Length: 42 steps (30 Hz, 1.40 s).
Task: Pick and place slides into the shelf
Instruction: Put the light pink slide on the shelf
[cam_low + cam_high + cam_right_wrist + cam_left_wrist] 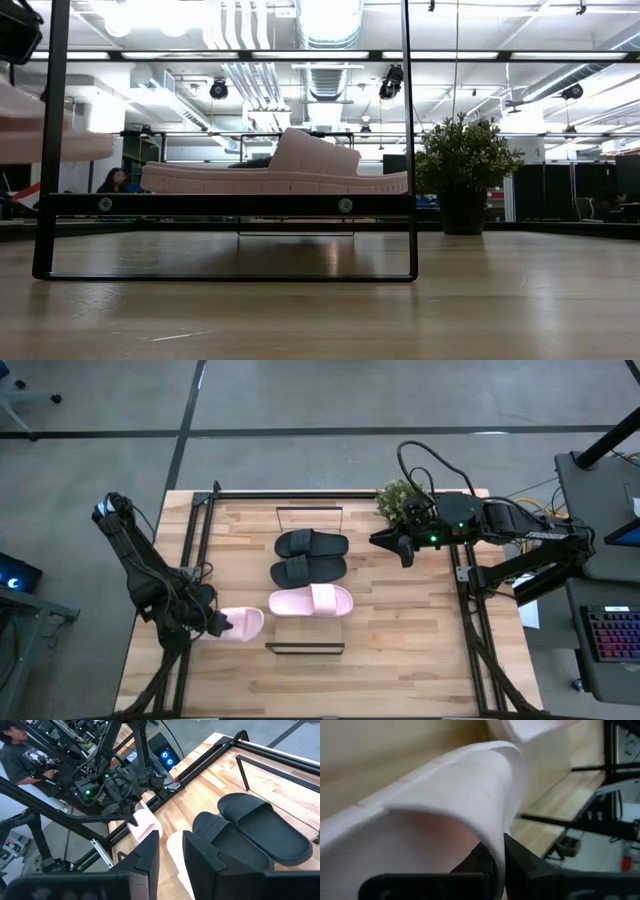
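High view: three slides lie on the shelf (310,575), two black (311,544) and one pink (310,601), long axes crosswise to it. The fourth, pink slide (240,624) sits left of the shelf, clamped in the left gripper (215,625), toe toward the shelf. One placement seems left.

Right wrist view: right gripper (170,852) hovers slightly apart to the right of the shelf, empty.

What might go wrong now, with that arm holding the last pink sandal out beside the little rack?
The left gripper pinches only the strap of the pink slide, so it may swing or slip free. The shelf already carries two black slides and another pink one, leaving a narrow strip at the near end; the newcomer could bump that pink neighbour or catch the black frame. The right gripper hangs beside the shelf, clear of the action.
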Tool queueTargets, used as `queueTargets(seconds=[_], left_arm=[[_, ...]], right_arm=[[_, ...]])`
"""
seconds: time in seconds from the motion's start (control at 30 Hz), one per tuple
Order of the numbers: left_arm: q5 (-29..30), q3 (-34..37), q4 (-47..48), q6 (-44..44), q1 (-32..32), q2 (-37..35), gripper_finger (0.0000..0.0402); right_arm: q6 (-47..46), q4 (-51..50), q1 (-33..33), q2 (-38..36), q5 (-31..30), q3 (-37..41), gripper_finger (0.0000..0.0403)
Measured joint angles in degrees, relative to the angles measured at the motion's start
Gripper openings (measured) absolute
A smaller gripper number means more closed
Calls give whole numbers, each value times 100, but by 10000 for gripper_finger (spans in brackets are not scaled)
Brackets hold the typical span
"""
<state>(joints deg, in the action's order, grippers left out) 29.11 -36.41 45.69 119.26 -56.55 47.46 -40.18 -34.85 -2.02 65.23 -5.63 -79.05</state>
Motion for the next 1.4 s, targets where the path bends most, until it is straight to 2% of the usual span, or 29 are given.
queueTargets(seconds=[0.27, 0.57, 0.73, 0.93, 1.07, 1.27, 1.4], left_arm=[[319, -27, -49, -1, 100, -6, 0], [1183, -43, -190, -54, 165, -329, 0], [1531, -43, -929, -904, 512, -377, 0], [1452, -45, -1970, -2223, 1261, -277, 0], [1137, -45, -2747, -2898, 1692, -92, 0], [591, -49, -4063, -3683, 2217, 533, 0], [204, -119, -4475, -4007, 2496, 1113, 0]], right_arm=[[-33, 2, 0, 0, 7, 0, 71], [-27, 2, 0, 0, 19, 0, 75], [-25, -1, 0, 0, 17, 0, 79], [-5, -4, 0, 0, 15, 0, 73], [-7, -4, 0, 0, 15, 0, 69], [10, -4, 0, 0, 16, 0, 74], [23, -5, 0, 0, 17, 0, 79]])
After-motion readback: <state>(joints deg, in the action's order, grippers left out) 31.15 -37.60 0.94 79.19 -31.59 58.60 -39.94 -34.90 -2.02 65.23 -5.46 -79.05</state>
